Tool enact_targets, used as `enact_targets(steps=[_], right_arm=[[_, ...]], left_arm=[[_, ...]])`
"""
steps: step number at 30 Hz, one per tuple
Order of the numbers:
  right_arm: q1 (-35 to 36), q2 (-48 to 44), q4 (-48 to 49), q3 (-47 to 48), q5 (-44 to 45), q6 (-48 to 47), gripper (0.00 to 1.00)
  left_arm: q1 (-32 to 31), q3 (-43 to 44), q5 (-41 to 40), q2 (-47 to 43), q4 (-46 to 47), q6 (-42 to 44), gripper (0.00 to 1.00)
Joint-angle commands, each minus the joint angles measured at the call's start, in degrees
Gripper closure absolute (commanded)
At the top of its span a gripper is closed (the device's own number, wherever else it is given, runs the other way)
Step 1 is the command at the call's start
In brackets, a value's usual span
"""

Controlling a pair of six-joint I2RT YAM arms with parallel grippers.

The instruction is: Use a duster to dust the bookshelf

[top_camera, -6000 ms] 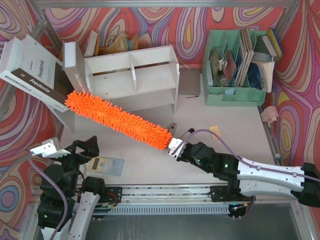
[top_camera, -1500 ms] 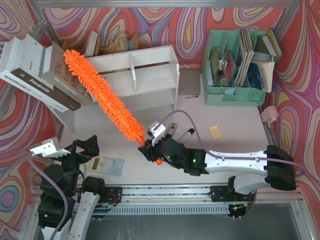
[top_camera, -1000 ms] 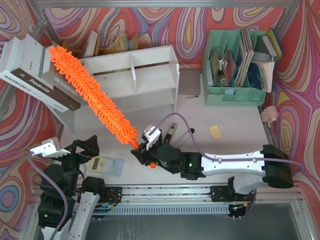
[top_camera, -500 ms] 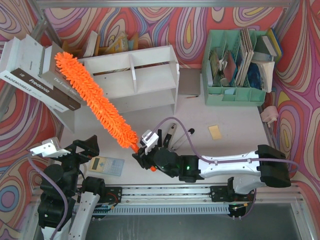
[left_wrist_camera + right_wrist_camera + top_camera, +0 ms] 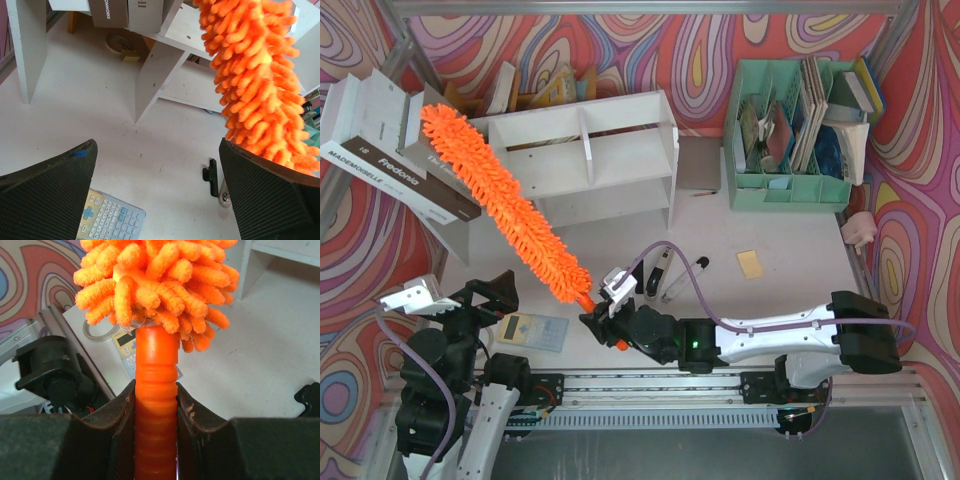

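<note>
The right gripper is clamping the duster by its ribbed orange handle, with the jaws pressing on either side just below the fluffy head. The duster is slanting from the near edge of the bench toward its far-left corner. Its tip is lying over the leaning books at the left end of the white bookshelf; whether it is touching them I cannot tell. The left gripper is hanging wide apart and empty beside the calculator, near the near-left corner.

The duster is probably handling as light. Its microfibre head looks soft and yielding on contact, while the thin plastic handle looks stiff, ribbed and liable to twist between the jaws. The handle is the only sound place to hold, close up to the head, since that long head is levering against the grip.
</note>
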Motion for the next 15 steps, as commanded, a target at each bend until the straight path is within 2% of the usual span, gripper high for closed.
enact_targets(steps=[1,15], right_arm=[[-1.2,0.6,1.1,-0.5,2.4,3.1,1.0],[-1.6,0.4,0.6,2.0,3.6,2.2,1.0]], left_arm=[[0.4,-0.4,0.3,-0.8,1.1,-0.2,0.01],[1.8,-0.8,2.2,-0.5,1.9,-0.2,0.01]])
